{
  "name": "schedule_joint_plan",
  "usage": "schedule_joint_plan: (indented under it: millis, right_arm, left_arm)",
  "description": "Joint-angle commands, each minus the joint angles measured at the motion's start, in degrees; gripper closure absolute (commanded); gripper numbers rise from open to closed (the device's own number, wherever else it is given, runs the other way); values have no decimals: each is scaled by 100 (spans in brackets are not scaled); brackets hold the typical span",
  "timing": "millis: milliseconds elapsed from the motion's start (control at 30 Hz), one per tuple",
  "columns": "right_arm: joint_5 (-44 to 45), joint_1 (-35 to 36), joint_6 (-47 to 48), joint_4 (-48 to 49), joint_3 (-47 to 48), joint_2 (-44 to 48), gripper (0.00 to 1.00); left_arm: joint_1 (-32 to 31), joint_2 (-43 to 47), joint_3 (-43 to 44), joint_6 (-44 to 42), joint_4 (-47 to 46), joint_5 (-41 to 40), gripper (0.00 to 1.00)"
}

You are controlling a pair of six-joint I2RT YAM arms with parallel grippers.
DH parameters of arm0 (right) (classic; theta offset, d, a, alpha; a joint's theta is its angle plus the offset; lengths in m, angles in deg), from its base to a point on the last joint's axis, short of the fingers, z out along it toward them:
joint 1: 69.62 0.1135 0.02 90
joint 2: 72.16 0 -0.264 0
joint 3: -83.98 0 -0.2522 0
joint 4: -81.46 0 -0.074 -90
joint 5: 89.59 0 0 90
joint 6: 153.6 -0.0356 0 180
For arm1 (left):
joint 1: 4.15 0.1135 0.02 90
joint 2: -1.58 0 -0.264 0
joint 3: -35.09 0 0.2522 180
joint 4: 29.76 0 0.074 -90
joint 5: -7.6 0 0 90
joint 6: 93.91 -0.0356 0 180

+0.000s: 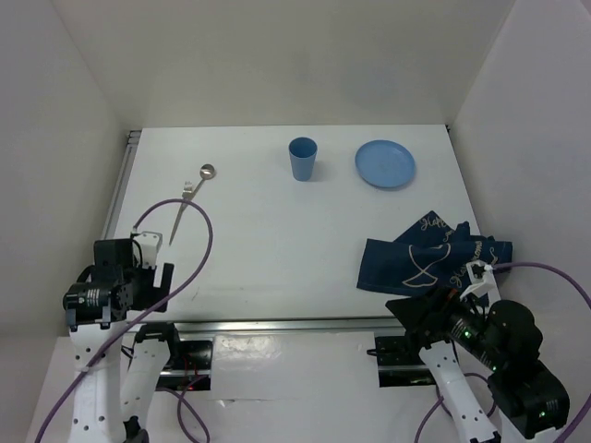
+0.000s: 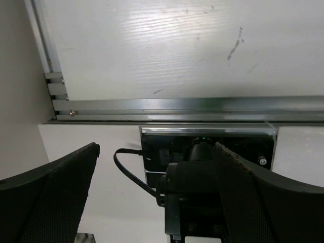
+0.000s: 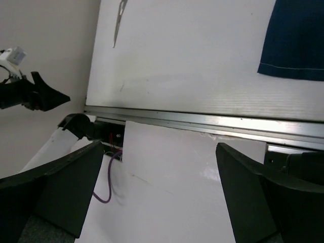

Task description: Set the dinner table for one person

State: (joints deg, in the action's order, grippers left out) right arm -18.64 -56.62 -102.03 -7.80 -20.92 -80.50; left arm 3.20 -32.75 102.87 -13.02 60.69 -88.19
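The white dinner table (image 1: 277,258) carries a blue cup (image 1: 302,159) and a blue plate (image 1: 385,163) at the back. A spoon (image 1: 207,171) and a fork (image 1: 181,214) lie end to end at the far left; the cutlery also shows in the right wrist view (image 3: 120,15). A crumpled dark blue fish-print placemat (image 1: 434,254) lies at the near right, and its corner shows in the right wrist view (image 3: 296,40). My left gripper (image 1: 152,268) (image 2: 157,152) is open and empty over the near edge. My right gripper (image 1: 414,309) (image 3: 159,152) is open and empty beside the near rail.
White walls enclose the table on three sides. A metal rail (image 2: 177,109) (image 3: 202,121) runs along the near edge, another along the left side (image 1: 120,189). Purple cables (image 1: 199,249) loop over the near left corner. The arm bases (image 1: 175,355) sit below the rail.
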Motion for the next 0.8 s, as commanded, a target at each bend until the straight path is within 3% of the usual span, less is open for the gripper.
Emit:
schedule_joint_plan:
  millis: [0, 67, 133, 300, 500, 600, 767]
  right_arm:
    - [278, 28, 222, 18, 359, -519, 0]
    - [768, 28, 345, 70, 640, -966, 0]
    - [1025, 28, 651, 455, 765, -1518, 0]
    - [2313, 28, 829, 1406, 827, -2811, 0]
    - [3363, 28, 680, 2293, 547, -5280, 0]
    - [3723, 28, 83, 2628, 185, -6379, 0]
    - [3856, 28, -6, 2410, 606, -7436, 0]
  left_arm:
    - [29, 66, 170, 522, -442, -806, 1]
    - [29, -74, 344, 717, -558, -978, 1]
    - [29, -240, 512, 464, -672, -594, 1]
    - [29, -1047, 1152, 75, -1961, -389, 1]
    - [82, -2578, 2692, -74, -2095, 1016, 1]
    - [82, -2711, 2588, 170, -2658, 1289, 1]
    - [29, -2887, 2378, 23, -2457, 1554, 1]
